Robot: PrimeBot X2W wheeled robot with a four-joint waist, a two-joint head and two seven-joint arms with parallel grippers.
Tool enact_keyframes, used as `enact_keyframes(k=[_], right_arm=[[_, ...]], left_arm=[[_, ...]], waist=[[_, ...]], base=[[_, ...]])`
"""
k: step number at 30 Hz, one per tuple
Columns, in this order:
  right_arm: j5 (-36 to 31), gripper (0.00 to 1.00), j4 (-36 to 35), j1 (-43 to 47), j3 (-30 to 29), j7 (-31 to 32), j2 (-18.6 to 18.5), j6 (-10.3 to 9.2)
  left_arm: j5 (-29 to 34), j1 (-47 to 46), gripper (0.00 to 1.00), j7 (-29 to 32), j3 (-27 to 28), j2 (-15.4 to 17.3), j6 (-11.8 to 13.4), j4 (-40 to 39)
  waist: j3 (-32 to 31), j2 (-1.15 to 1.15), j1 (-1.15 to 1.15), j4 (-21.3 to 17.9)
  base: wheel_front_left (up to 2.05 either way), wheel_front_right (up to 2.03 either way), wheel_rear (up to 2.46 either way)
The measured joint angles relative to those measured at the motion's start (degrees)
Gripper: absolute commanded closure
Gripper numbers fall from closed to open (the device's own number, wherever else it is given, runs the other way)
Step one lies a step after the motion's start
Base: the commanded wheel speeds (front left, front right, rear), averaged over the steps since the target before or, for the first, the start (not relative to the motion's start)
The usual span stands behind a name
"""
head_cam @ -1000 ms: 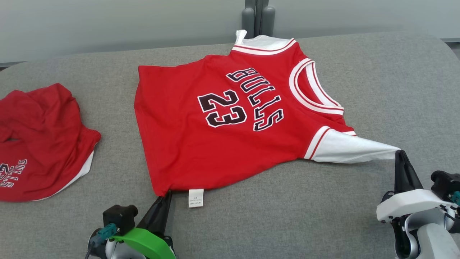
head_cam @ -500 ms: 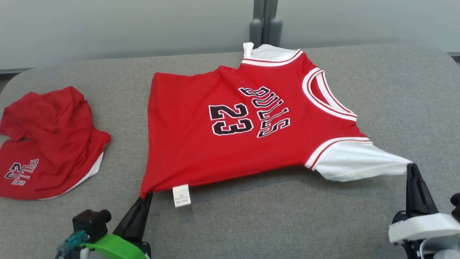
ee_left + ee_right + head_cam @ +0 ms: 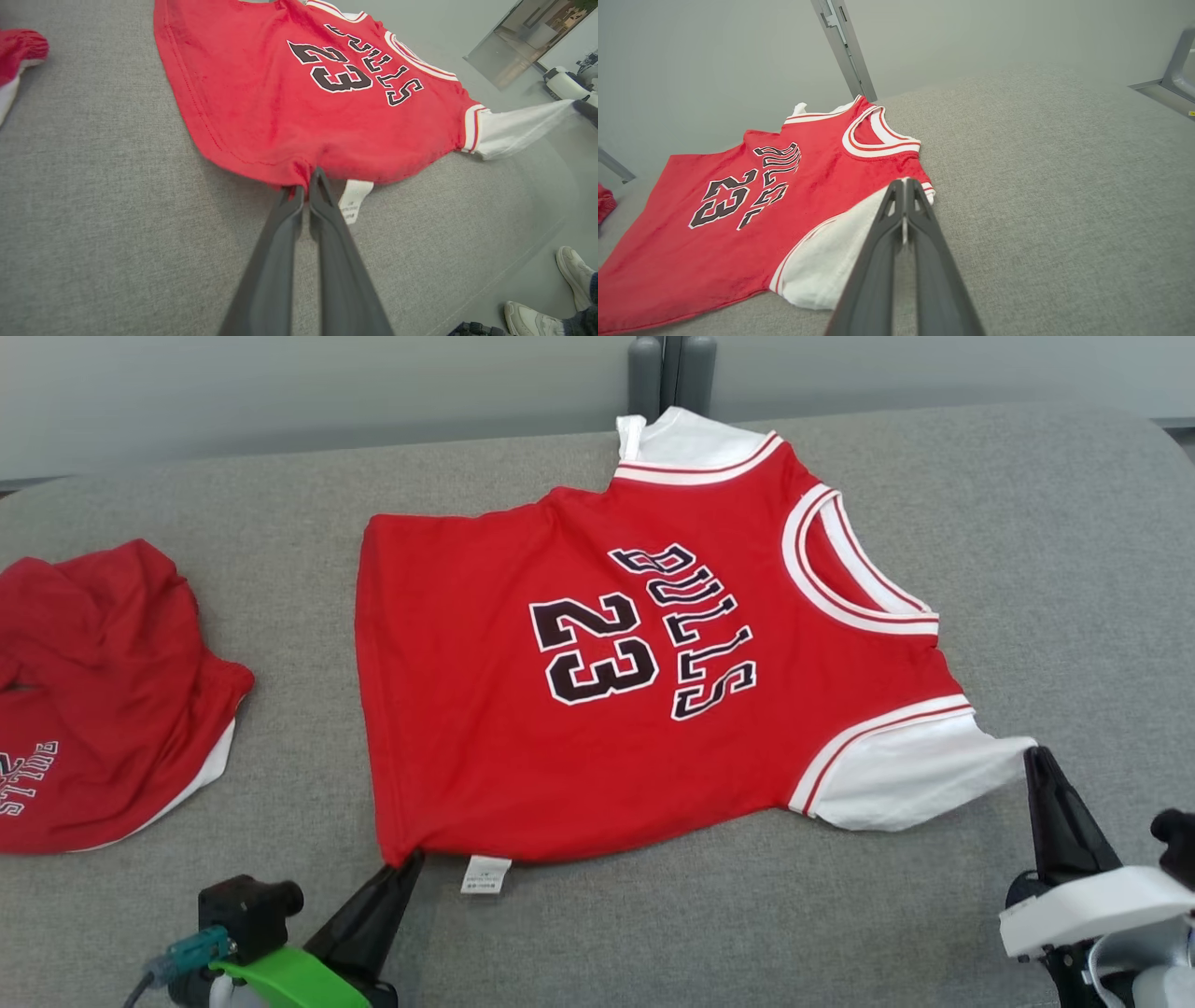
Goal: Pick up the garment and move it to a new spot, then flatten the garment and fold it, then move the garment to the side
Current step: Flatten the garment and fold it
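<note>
head view: red jersey (image 3: pixel 597 709) spread printed side up in the middle of the grey worktop (image 3: pixel 1055 569). reads "bulls" (image 3: pixel 695 630) in black, white-edged letters running from the far side toward the near side, with "23" (image 3: pixel 597 649) beside it on the hem side. long axis across the view: neckline (image 3: pixel 859 569) to the right, hem to the left. white tag (image 3: pixel 485 875) sticking out at the near hem corner, print too small to read. left gripper (image 3: pixel 411 861) pinched together on that corner. right gripper (image 3: pixel 1032 756) closed on the tip of the near white sleeve (image 3: pixel 920 775). second red garment (image 3: pixel 103 700) crumpled at the far left, well apart, showing part of the same "bulls" and "23".

left wrist view: left gripper (image 3: pixel 308 179) with fingers together on the red hem edge, tag (image 3: pixel 355 198) just to their right. jersey stretching away up the view, "23" and "bulls" legible. sleeve drawn out toward the right gripper (image 3: pixel 586 109) at the right edge. a person's pale shoes (image 3: pixel 570 266) on the floor, lower right.

right wrist view: right gripper (image 3: pixel 903 184) with fingers together, a sliver of white cloth between them, over the sleeve's edge. jersey lying to the left, hem at the far left, "23" and "bulls" legible.
</note>
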Motion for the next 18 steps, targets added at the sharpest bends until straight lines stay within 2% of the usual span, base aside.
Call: enact_keyframes(k=[8, 12, 15, 18], right_arm=[[0.4, 1.0, -2.6, -9.1, 2.1, 4.9, -2.8, 0.47], [0.2, 1.0, -3.6, -15.0, 2.7, 7.1, -3.4, 0.48], [-2.4, 1.0, -3.8, -18.6, 2.3, 8.3, -5.9, 0.45], [-2.4, 1.0, -3.5, -22.0, 2.0, 9.7, -6.6, 0.43]], left_arm=[[-2.5, -9.3, 1.0, 4.2, -1.5, 2.2, 0.0, -6.2], [-2.9, -13.6, 1.0, 6.3, -1.4, 3.2, 0.0, -7.0], [-3.0, -16.9, 1.0, 7.8, -1.4, 3.6, 0.0, -6.8], [-3.7, -19.8, 1.0, 8.3, -1.1, 3.6, 0.0, -5.6]], waist=[[5.7, 0.0, 0.0, 0.5], [8.7, 0.0, 0.0, 1.5], [10.9, 0.0, 0.0, 2.4], [13.1, 0.0, 0.01, 3.5]], base=[[0.0, 0.0, 0.0], [0.0, 0.0, 0.0], [0.0, 0.0, 0.0], [0.0, 0.0, 0.0]])
